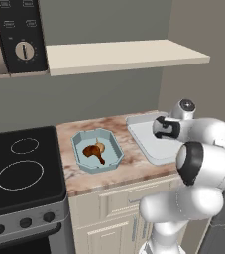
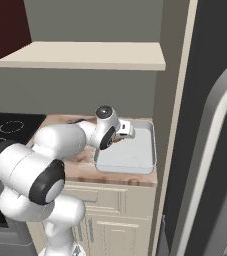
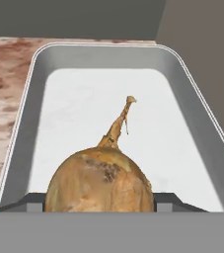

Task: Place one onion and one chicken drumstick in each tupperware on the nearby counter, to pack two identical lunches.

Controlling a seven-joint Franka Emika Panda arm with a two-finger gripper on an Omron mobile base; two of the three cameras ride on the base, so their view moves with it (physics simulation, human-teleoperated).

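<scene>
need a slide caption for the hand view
Gripper holding an onion over the pale grey-white tub on the marbled counter.

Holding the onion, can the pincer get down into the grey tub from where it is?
Probably yes. The pincer, shut on the onion, hangs over the near end of the grey tub. The tub's floor looks bare, with nothing between it and the onion.
</scene>
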